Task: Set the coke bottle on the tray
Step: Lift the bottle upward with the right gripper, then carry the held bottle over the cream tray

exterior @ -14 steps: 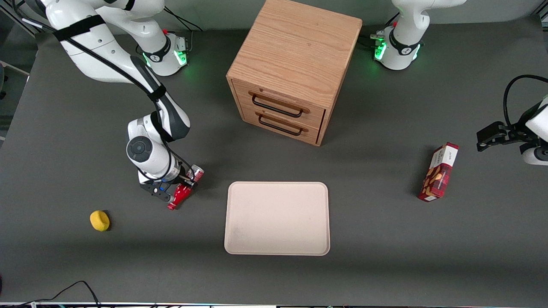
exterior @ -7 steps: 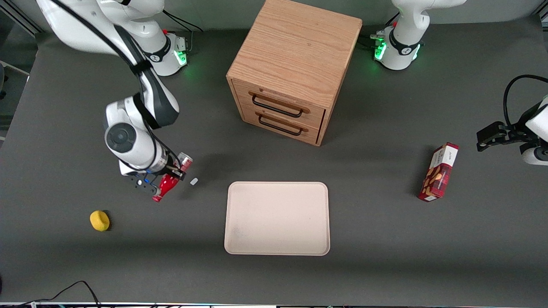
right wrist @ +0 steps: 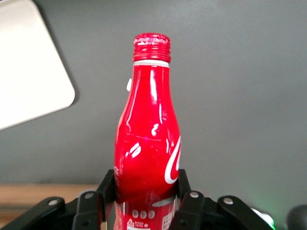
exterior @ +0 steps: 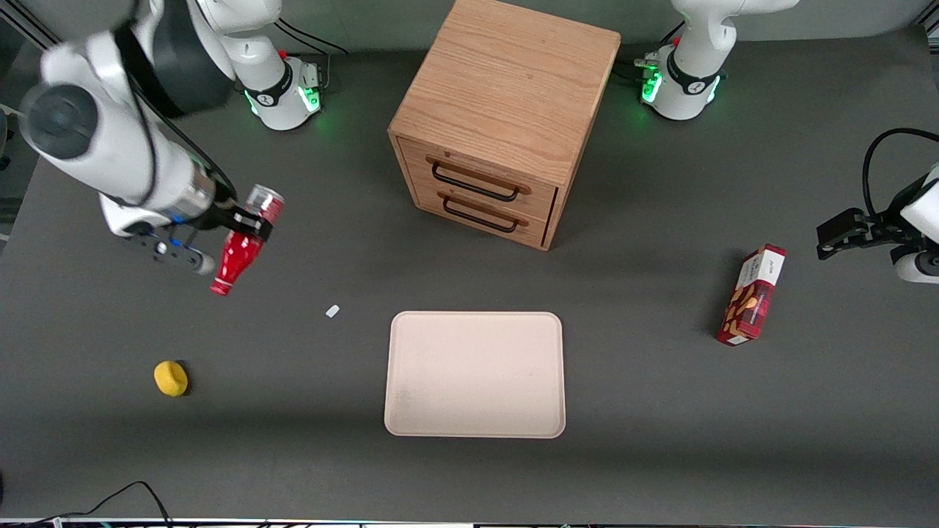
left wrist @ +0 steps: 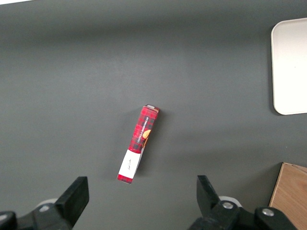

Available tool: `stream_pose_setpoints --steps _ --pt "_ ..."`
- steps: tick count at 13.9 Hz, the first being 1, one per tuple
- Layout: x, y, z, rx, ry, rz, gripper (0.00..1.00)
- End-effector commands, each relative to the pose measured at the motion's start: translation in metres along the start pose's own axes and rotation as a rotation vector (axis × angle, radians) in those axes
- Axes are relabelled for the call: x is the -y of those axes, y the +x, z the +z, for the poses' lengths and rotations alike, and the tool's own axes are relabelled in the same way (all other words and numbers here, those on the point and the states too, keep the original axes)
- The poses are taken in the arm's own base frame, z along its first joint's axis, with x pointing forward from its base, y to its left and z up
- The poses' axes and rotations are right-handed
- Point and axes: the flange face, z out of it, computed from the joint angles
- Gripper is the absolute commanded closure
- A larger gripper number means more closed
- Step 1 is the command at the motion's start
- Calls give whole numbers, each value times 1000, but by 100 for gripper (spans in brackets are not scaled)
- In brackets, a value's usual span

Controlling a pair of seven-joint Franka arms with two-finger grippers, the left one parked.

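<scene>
the coke bottle [exterior: 239, 251] is held clear of the table by the gripper [exterior: 232, 229], which is seen raised toward the working arm's end of the table, w/ its fingers [right wrist: 188, 201] closed against both sides of the bottle's lower body near the silvery base. in the front view the bottle is tilted, w/ the base up by the gripper and the red cap pointed down toward the front camera. in the right wrist view the bottle is seen lengthwise from base to cap, w/ white script lettering on one side, and the fingers are pressed on its red body just above the silvery band. the tray [exterior: 475, 374] is laid flat on the dark table [exterior: 660, 440], in front of the wooden two-drawer cabinet [exterior: 502, 117] and nearer the front camera than it; nothing is carried on it. the bottle is well apart from the tray, and one rounded corner of the tray [right wrist: 29, 67] is caught in the right wrist view past the bottle. a small pale scrap [exterior: 332, 311] is seen on the table between the bottle and the tray, near the tray's corner. a yellow round object [exterior: 171, 378] is sat on the table nearer the front camera than the gripper. a red snack box [exterior: 752, 295] is laid toward the parked arm's end of the table, well apart from the tray; it is also shown in the left wrist view [left wrist: 138, 143] on bare table.
</scene>
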Motion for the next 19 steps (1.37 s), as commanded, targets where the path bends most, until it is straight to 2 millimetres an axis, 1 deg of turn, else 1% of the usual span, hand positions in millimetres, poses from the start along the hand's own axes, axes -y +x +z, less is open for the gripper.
stream_pose_setpoints --steps 1,2,3,5,6,8,9,10,11,12,14,16,17,19 --pt "-4 5 -36 26 32 -47 100" --pt "-1 6 -33 29 31 -52 100" --pt "6 12 -31 29 29 -61 100" --pt "37 37 -12 48 29 -103 100" --pt "68 38 3 52 6 -153 100" --pt "118 48 37 50 -27 -221 100" --pt "134 60 52 52 -12 -224 100" --pt "157 58 68 45 -9 -239 100" --pt "179 52 84 32 -12 -267 100" --pt "194 54 101 9 -3 -275 100" --pt "208 69 138 -20 5 -264 100" --pt "228 70 173 -31 15 -280 100" --pt "242 65 187 -51 7 -278 100" --pt "250 74 212 -92 1 -262 100"
